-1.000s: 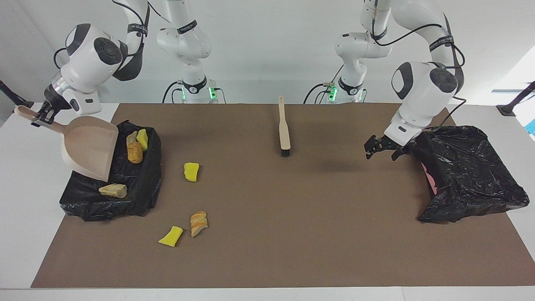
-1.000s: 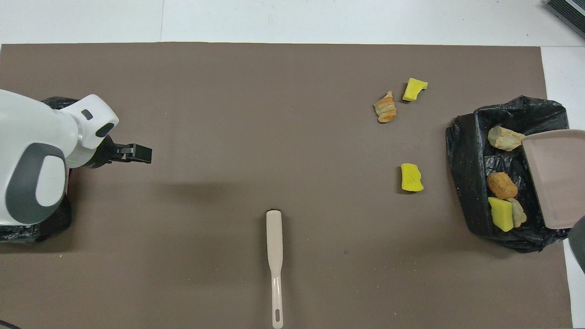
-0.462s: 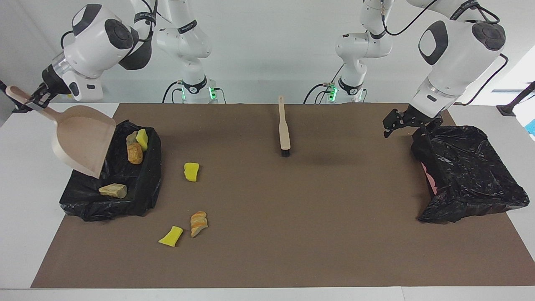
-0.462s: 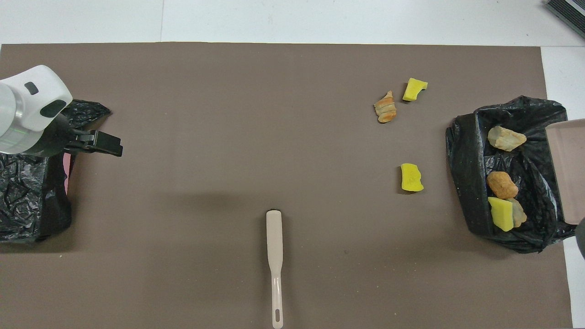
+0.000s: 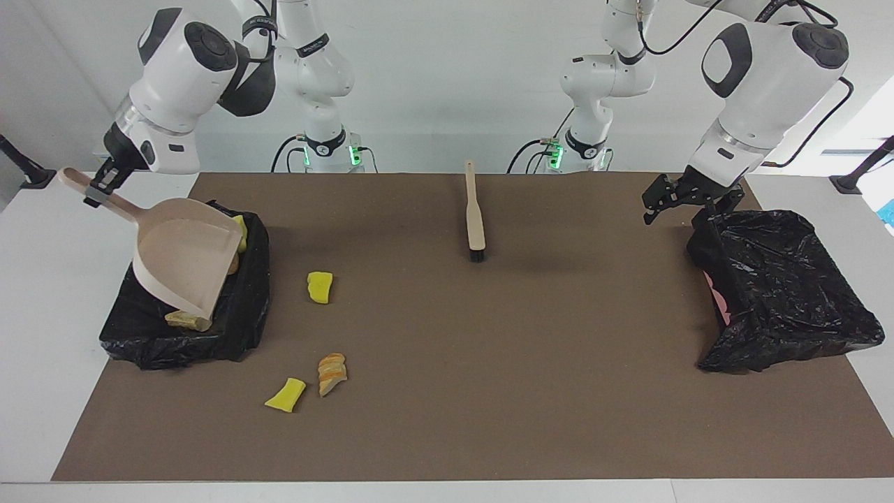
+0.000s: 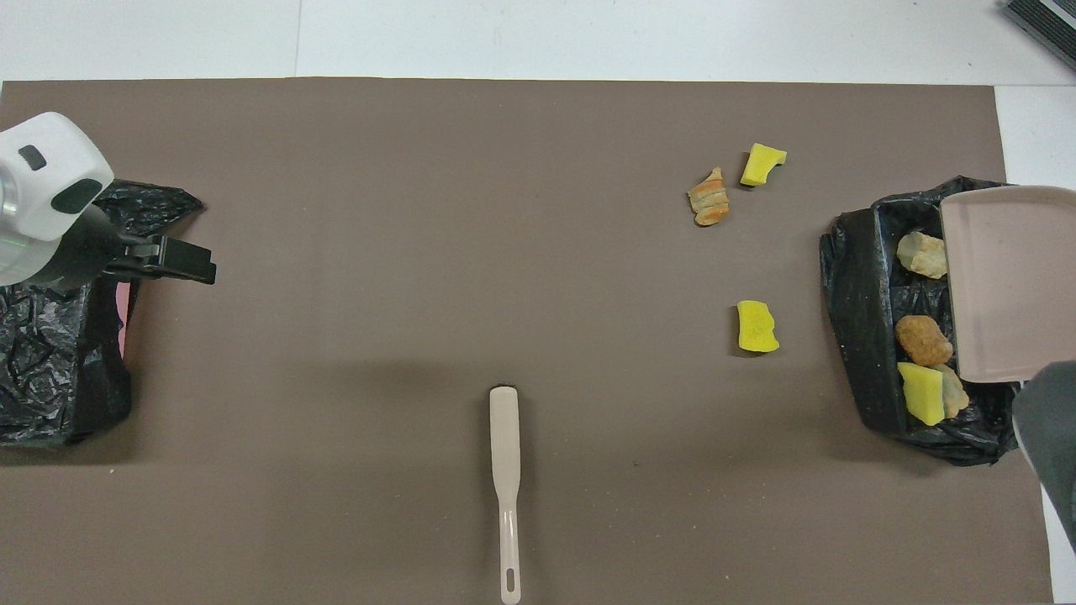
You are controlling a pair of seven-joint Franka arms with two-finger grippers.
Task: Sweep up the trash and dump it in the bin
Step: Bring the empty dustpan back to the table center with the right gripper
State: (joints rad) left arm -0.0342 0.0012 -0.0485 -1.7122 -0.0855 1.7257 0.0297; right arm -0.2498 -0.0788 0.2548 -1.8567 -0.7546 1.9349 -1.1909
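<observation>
Right gripper (image 5: 101,187), upper left of the facing view, clamps the dustpan (image 5: 185,262) over the bin (image 5: 241,318) — some trash (image 6: 923,339) inside, three pieces (image 5: 320,287) unswept; left gripper (image 5: 681,202) spread, empty.

Yellow and tan trash (image 6: 759,326) lies partly on the mat, partly in the black-lined bin (image 6: 870,336).

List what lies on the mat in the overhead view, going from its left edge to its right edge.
Empty black bin → brush → bread piece → two yellow chunks, one directly nearer the robots than the other → bin with trash, the dustpan held above it.
</observation>
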